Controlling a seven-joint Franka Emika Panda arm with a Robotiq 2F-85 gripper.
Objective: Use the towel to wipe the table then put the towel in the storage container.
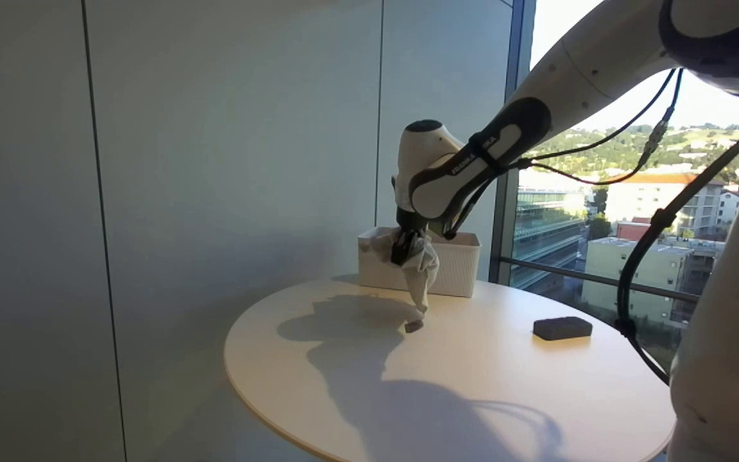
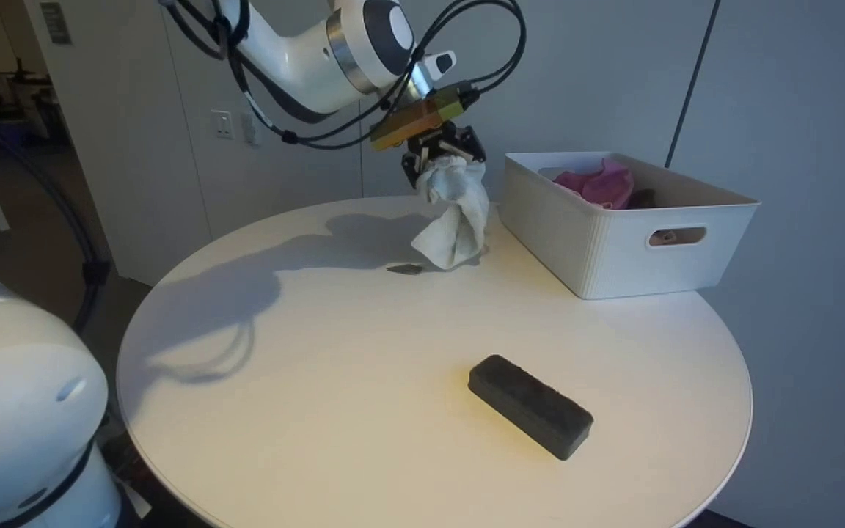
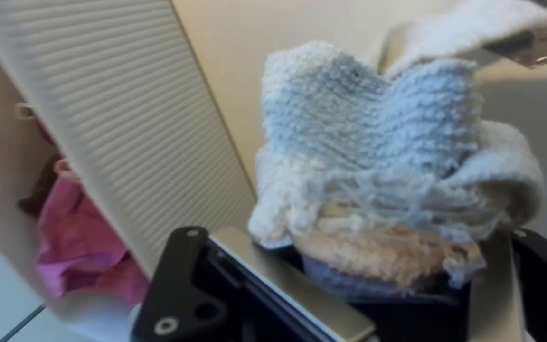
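Note:
A pale grey-blue towel (image 1: 422, 276) hangs bunched from my gripper (image 1: 408, 247), its lower end at or just above the round white table (image 1: 504, 385); contact is unclear. It also hangs in an exterior view (image 2: 455, 220) under the gripper (image 2: 444, 154). In the wrist view the towel (image 3: 368, 114) is bunched between the fingers of the gripper (image 3: 359, 237). The white storage container (image 2: 657, 257) stands beside the towel at the table's edge. Its ribbed wall (image 3: 131, 118) is left of the towel in the wrist view. A small dark brown patch (image 2: 405, 269) lies by the towel's lower end.
A dark oblong block (image 2: 530, 405) lies on the table, and also shows in an exterior view (image 1: 562, 328). A pink cloth (image 2: 608, 185) and a dark item (image 2: 642, 199) are inside the container. A wall (image 1: 235, 160) and a window stand behind the table.

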